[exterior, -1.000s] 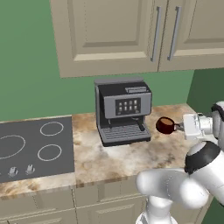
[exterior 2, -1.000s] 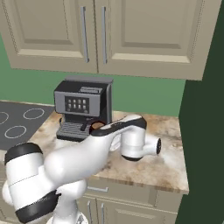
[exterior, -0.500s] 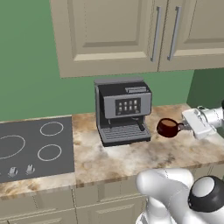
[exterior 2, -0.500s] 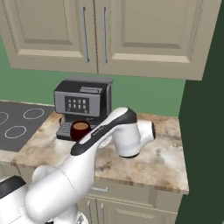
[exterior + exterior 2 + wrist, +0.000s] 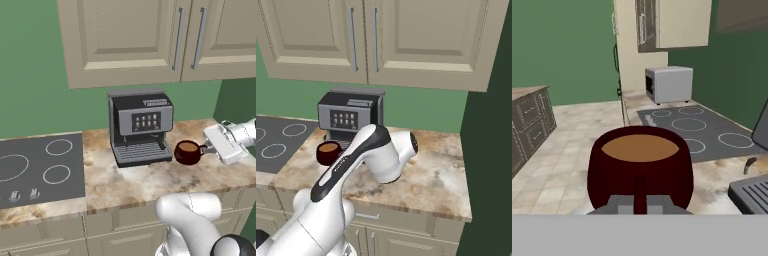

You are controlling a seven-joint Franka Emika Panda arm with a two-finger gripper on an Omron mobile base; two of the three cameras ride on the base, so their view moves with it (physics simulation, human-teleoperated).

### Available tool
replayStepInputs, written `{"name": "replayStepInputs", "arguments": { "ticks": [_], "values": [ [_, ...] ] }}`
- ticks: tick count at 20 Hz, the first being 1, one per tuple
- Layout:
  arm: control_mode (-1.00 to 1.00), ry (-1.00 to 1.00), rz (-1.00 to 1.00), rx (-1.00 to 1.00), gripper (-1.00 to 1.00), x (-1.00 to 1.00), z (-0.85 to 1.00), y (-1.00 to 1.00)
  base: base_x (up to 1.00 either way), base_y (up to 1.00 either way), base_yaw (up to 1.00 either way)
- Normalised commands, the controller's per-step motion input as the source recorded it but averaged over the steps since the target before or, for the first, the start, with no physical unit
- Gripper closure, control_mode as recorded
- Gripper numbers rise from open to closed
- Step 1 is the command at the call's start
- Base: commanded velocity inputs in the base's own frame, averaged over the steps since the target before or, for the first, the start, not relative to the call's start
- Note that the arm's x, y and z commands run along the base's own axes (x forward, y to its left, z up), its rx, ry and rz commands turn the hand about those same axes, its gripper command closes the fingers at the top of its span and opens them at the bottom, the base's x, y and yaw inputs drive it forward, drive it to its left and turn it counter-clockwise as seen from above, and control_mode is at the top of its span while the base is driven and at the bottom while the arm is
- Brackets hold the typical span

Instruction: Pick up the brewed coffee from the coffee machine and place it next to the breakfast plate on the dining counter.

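1. In front of the coffee machine (image 5: 141,125) and clear of the ribbed drip tray (image 5: 141,152): the brewed coffee (image 5: 188,152), a small maroon mug with light brown liquid near its brim, upright, seemingly held well above the marbled worktop (image 5: 150,182).
2. Gripper (image 5: 209,147): closed narrow on the mug's side handle, holding it; in the hand view the mug (image 5: 640,170) sits directly ahead of the fingers (image 5: 623,204).
3. Surroundings: black hob (image 5: 37,170) to the machine's left, cream wall cabinets (image 5: 150,35) overhead, a silver box-shaped appliance (image 5: 668,84) at the worktop's far end.
4. Hazard, spill: the liquid stands high, so a tilt of the wrist or a quick swing would probably slop it out.
5. Hazard, slip: the hold is on the handle alone; the mug could pivot between the fingers under its own weight.
6. Hazard, collision: the machine is near, and a sideways turn could clip it.
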Motion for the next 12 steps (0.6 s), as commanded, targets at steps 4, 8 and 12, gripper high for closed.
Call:
{"name": "replayStepInputs", "arguments": {
  "ticks": [4, 8, 12],
  "values": [
    [-1.0, 0.0, 0.0, 0.0, 1.0, -0.31, 0.38, 0.01, 0.0, 0.0, 0.0],
    [-1.0, -0.02, 0.0, 0.0, 1.0, -0.33, 0.38, 0.0, 0.0, 0.0, 0.0],
    [1.0, -0.04, 0.0, -0.01, 1.0, -0.23, 0.09, 0.0, -0.31, 0.04, 0.01]
  ]
}}
